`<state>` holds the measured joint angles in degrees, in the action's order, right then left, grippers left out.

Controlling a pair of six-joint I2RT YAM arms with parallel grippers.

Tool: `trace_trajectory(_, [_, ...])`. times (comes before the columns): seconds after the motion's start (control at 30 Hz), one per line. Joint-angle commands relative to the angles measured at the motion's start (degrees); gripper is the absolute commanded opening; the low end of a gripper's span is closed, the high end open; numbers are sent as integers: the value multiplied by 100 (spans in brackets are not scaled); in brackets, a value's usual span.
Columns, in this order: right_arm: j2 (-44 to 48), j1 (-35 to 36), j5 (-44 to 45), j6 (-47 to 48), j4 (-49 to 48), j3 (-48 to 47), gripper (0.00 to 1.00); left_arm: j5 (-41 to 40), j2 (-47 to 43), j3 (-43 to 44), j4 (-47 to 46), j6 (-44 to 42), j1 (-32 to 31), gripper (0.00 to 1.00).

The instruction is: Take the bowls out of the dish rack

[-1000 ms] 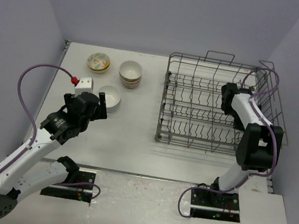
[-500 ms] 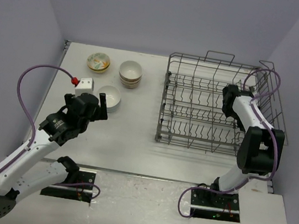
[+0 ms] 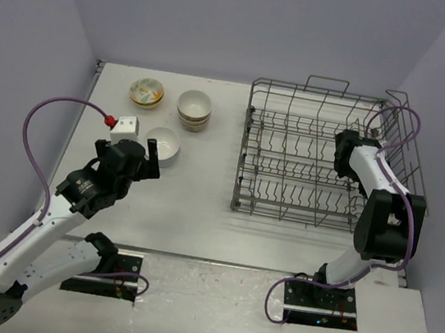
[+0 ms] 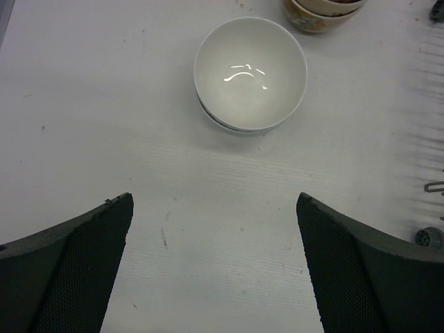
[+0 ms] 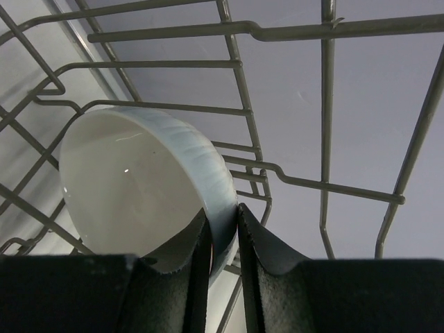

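The grey wire dish rack (image 3: 247, 137) stands at the right of the table. My right gripper (image 3: 343, 154) is inside it near its right end, shut on the rim of a white bowl (image 5: 132, 187): one finger inside the bowl, one outside, with rack wires (image 5: 326, 104) around it. In the top view that bowl is hidden by the gripper. My left gripper (image 3: 151, 158) is open and empty over the bare table just in front of a white bowl stack (image 3: 162, 145), which also shows in the left wrist view (image 4: 250, 73).
A stack of cream bowls (image 3: 194, 109) and a floral bowl stack (image 3: 146, 91) stand at the back left. The white block with a red plug is the camera on my left gripper. The rack's tines and handles surround my right wrist.
My right gripper has shifted slightly to the right inside the rack with the bowl. The left arm has barely moved.
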<state>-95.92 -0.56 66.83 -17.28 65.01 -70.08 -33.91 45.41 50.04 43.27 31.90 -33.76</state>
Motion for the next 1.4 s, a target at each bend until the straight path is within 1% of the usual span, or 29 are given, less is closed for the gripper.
trace_trajectory(0.0, [-14, -111, -21, -100, -358, 91, 20, -124, -85, 181, -108, -26, -122, 100])
trace_trajectory(0.13, [-50, -138, 32, -83, -358, 91, 14, -133, -120, 173, -108, -26, -210, 100])
trace_trajectory(0.17, [-58, -138, 32, -83, -366, 91, 10, -125, -137, 173, -117, -43, -228, 100])
trace_trajectory(0.33, [-15, -138, -12, 31, -524, 144, 6, -107, -164, 146, -152, -52, -228, 100])
trace_trajectory(0.37, [-15, -146, -21, 58, -551, 153, 2, -98, -181, 146, -160, -61, -228, 100])
trace_trajectory(0.4, [-32, -138, -29, 67, -577, 136, 0, -107, -181, 146, -161, -61, -228, 100])
trace_trajectory(0.63, [-155, -103, 181, -91, -411, -49, 0, -81, -155, 146, -169, -70, -228, 100])
trace_trajectory(0.73, [-453, 11, 523, -853, 421, -600, 0, -63, -164, 146, -169, -87, -228, 100])
trace_trajectory(0.77, [-558, 12, 603, -1535, 1164, -751, 0, -54, -155, 155, -169, -87, -228, 100])
trace_trajectory(0.8, [-786, 29, 734, -1872, 1502, -883, 0, -46, -164, 155, -169, -87, -219, 100])
trace_trajectory(0.83, [-901, 221, 874, -2206, 2097, -1128, 0, -45, -173, 155, -169, -87, -228, 100])
trace_trajectory(0.87, [-989, 240, 945, -2366, 2129, -1200, 0, -45, -190, 146, -161, -87, -236, 100])
trace_trajectory(0.97, [-1069, 258, 999, -2271, 2130, -1323, 0, -72, -234, 138, -169, -79, -280, 100])
trace_trajectory(1.23, [-516, 434, 1078, -1815, 2130, -1718, 0, -98, -260, 146, -161, -79, -316, 100])
trace_trajectory(1.37, [-489, 425, 1130, -1779, 2130, -1676, 0, -116, -313, 137, -178, -70, -316, 100])
